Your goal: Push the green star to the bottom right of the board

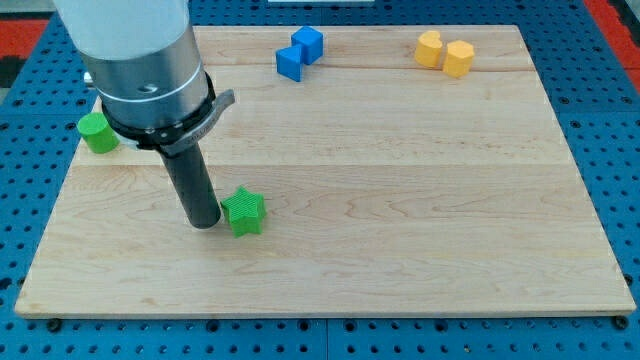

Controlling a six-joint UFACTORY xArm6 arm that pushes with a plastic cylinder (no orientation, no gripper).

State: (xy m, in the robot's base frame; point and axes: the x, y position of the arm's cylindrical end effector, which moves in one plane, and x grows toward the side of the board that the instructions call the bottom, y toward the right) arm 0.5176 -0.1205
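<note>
The green star (244, 212) lies on the wooden board (400, 200) at the lower left of centre. My tip (205, 223) rests on the board just to the left of the star, touching or nearly touching its left side. The dark rod rises up to the grey arm body at the view's upper left.
A green round block (97, 133) sits at the board's left edge, partly behind the arm. Two blue blocks (300, 53) sit together at the top centre. Two yellow blocks (445, 52) sit together at the top right. A blue perforated table surrounds the board.
</note>
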